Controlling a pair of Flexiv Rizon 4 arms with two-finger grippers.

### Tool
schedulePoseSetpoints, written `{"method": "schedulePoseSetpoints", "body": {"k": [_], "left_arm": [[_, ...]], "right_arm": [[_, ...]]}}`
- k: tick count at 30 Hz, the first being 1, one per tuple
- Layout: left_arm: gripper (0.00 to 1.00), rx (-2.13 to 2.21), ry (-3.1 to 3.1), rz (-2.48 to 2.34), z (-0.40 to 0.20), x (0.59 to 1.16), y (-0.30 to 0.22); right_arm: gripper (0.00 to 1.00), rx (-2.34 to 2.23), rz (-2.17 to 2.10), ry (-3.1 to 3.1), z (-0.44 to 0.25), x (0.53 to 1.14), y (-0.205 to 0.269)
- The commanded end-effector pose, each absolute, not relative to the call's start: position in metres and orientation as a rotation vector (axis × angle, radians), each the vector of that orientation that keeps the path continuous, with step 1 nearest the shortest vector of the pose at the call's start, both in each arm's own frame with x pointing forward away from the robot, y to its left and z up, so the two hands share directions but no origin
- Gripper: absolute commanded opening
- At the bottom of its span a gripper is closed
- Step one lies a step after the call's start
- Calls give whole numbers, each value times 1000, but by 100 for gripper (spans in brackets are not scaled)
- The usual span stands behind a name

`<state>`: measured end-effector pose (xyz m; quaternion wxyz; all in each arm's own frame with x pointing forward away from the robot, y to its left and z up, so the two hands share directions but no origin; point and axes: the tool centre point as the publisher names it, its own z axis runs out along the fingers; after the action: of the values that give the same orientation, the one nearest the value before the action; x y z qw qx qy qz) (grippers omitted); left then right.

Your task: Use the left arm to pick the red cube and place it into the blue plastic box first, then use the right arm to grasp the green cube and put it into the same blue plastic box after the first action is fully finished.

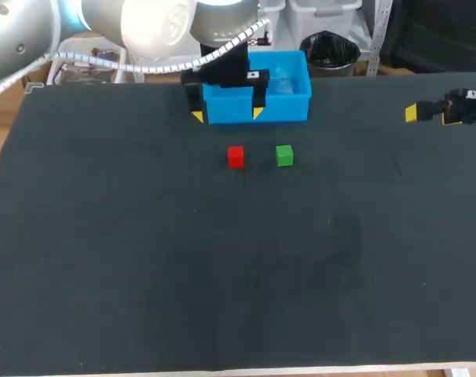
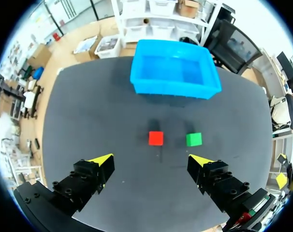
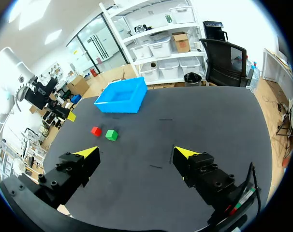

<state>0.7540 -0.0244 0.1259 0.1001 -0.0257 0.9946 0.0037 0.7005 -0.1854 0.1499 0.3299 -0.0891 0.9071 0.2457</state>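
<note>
The red cube [image 1: 236, 156] and the green cube [image 1: 283, 155] sit side by side on the black table, red on the left, just in front of the empty blue plastic box [image 1: 281, 106]. My left gripper [image 1: 227, 115] hangs open high over the table, short of the box, holding nothing. In the left wrist view the red cube [image 2: 155, 138] lies ahead of the left gripper [image 2: 153, 162], the green cube [image 2: 194, 139] beside it, and the box [image 2: 175, 89] beyond. My right gripper [image 1: 430, 115] is open at the table's far right, well away from the cubes [image 3: 95, 131], [image 3: 111, 135].
The black table [image 1: 222, 275] spreads wide in front of the cubes with nothing on it. In the right wrist view the blue box [image 3: 118, 106] stands beyond the cubes, and my left arm [image 3: 21, 82] shows off to the side.
</note>
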Motion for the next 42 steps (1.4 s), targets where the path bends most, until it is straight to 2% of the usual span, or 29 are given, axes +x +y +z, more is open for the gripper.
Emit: {"method": "schedulePoseSetpoints", "body": {"k": [1, 19, 42], "left_arm": [[100, -73, 2948, 17, 127, 757, -26], [100, -73, 2948, 17, 127, 757, -26], [100, -95, 3081, 43, 58, 774, -31]], "right_arm": [[100, -233, 641, 2373, 150, 700, -186], [100, -233, 641, 2373, 150, 700, -186], [100, -233, 641, 2373, 150, 700, -186]]}}
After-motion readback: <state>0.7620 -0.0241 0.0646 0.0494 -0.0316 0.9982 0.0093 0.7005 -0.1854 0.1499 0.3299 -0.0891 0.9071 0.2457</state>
